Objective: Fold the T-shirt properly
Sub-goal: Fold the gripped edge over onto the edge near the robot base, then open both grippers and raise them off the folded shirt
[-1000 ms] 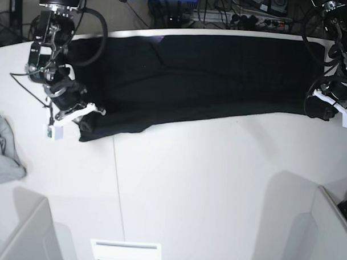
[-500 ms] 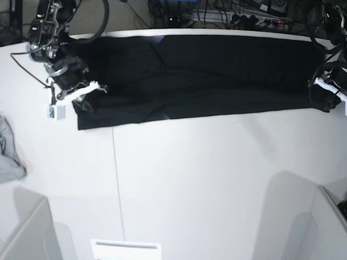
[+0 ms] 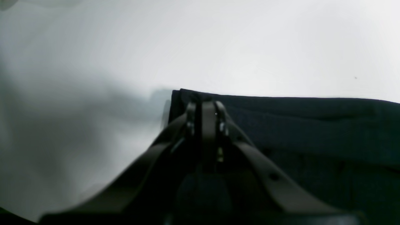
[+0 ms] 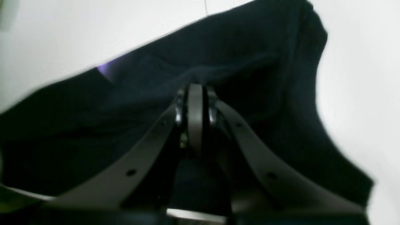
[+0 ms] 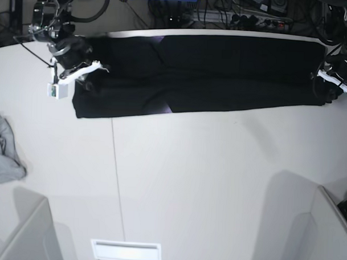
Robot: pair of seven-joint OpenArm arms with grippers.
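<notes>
Since the earlier frame, both end effectors have moved toward the far side of the counter (image 5: 206,182), and the near edge of the T-shirt (image 5: 221,69) has moved with them. With the T-shirt as landmark: the left end effector (image 5: 330,96) is at its near corner on one side, the right end effector (image 5: 89,84) near its opposite end. Both are closed; each appears to pinch the black cloth. The T-shirt lies as a long band along the far part of the counter. The grey cloth (image 5: 4,152) is apart from it, on the near side beyond its right-arm end.

The step in hand seems to be folding the near edge over. To do it well, I would move both arms at equal pace, keep the edge lightly stretched, lower it flat, and only then release. The right end looks less even, so it may wrinkle. I see no container.
</notes>
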